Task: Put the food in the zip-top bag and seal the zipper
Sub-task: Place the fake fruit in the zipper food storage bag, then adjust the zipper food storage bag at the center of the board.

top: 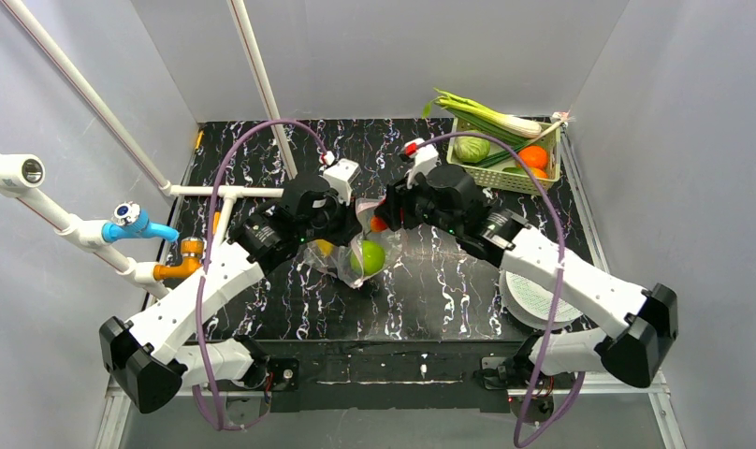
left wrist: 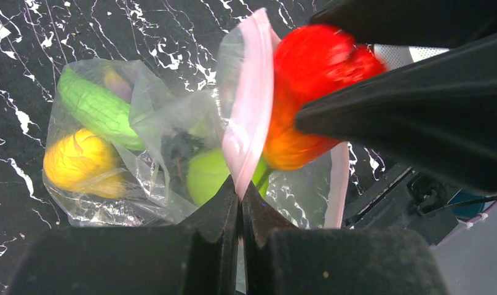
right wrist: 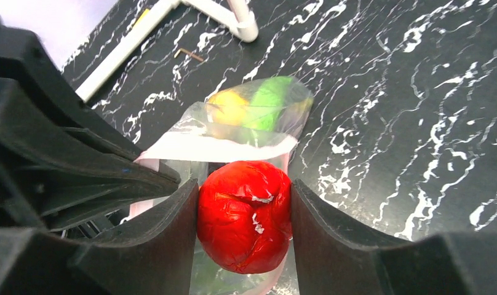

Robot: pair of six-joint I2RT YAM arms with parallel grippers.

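Left wrist view: the left pincer [left wrist: 240, 187], pressed together, pinches the zipper [left wrist: 249, 92], holding the zip-top bag [left wrist: 154, 117] open mid-worktop [left wrist: 141, 31]. The right pincer [right wrist: 243, 190] clamps a red fruit [right wrist: 245, 227] at its mouth. Yellow and green food [left wrist: 80, 160] is already inside, more waits in the basket [top: 505, 180], and the bag is not yet sealed.

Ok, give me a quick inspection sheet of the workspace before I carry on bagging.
Surface: black marbled table, no spills seen.
Job's things: zip-top bag holds a yellow piece, a ridged green piece and a round green piece; red food is at its mouth, not yet in.
Clutter: mesh basket with leek and other produce, far right; pale round disc under the right arm.
Grippers: left gripper shut on the zipper; right gripper clamped on the red food.
Cables: purple cables loop over both arms.
Surroundings: white pipe frame at left, grey walls.
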